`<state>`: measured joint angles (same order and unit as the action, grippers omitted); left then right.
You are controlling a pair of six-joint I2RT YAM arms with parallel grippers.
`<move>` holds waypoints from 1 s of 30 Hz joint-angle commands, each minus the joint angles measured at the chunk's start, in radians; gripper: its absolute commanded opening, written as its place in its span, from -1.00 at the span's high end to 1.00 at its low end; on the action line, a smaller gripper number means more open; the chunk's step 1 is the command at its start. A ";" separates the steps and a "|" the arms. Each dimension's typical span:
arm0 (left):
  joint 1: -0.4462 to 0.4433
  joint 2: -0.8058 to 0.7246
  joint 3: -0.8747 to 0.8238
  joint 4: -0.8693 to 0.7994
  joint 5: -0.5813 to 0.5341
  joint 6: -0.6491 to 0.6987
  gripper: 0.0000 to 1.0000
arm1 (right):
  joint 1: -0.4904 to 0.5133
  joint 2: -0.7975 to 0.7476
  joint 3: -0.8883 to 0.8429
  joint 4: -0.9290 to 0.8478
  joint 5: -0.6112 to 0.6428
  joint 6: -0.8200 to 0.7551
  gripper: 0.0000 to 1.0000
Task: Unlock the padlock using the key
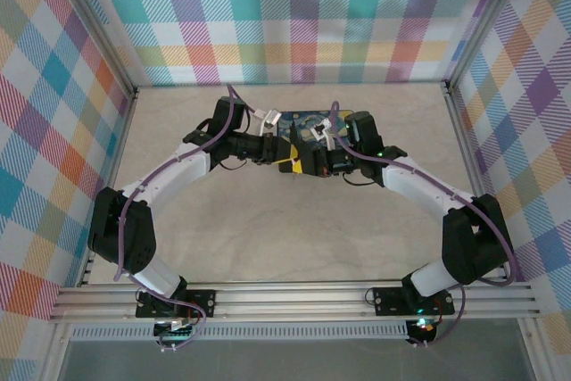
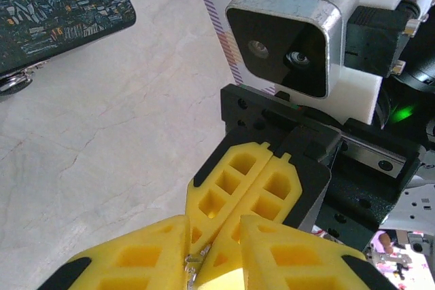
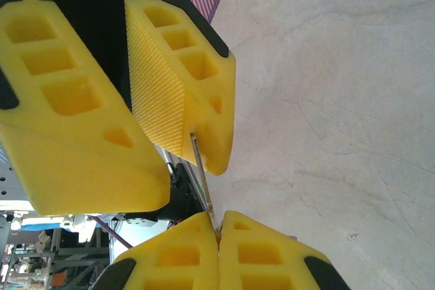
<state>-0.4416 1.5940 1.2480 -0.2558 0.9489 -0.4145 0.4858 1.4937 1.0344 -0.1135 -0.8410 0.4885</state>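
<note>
Your right gripper (image 3: 219, 225) is pinched fully together, its blocky yellow fingers with hollow pockets meeting tip to tip on the near side of the case (image 2: 61, 11). At that seam they clamp one end of the key (image 3: 202, 181), which you see edge-on as a thin, flat metal blade.

The blade's other end runs in between the fingers of your left gripper (image 2: 214, 236), beside a finely ribbed pad (image 3: 160, 86). Those jaws stand clearly apart around it, and you cannot tell whether they actually bite.

The case is a flat, round-cornered slab with a dark swirling night-sky print, and a small metal ring (image 2: 13, 83) lies at its edge. It rests on the pale, marble-veined table (image 2: 102, 168). The right arm's silver-faced camera (image 2: 292, 32) looms behind the joined fingers, and plaid walls (image 1: 294, 15) stand beyond the case.
</note>
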 commanded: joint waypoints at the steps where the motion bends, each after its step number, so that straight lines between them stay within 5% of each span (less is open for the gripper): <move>1: 0.007 -0.008 0.000 0.035 0.028 0.000 0.54 | 0.007 0.008 0.023 -0.006 -0.026 -0.018 0.98; 17: 0.007 0.002 0.008 -0.009 0.027 0.039 1.00 | 0.005 0.004 0.030 -0.012 -0.026 -0.022 0.96; 23: 0.025 -0.033 -0.052 0.122 -0.077 -0.084 1.00 | -0.040 -0.029 -0.058 0.181 -0.054 0.117 0.09; 30: 0.034 -0.055 -0.131 0.409 -0.138 -0.302 1.00 | -0.072 -0.077 -0.206 0.504 0.058 0.377 -0.04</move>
<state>-0.4152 1.5826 1.1362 -0.0223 0.8425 -0.5995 0.4091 1.4551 0.8597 0.2020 -0.8318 0.7284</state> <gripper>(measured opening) 0.049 0.520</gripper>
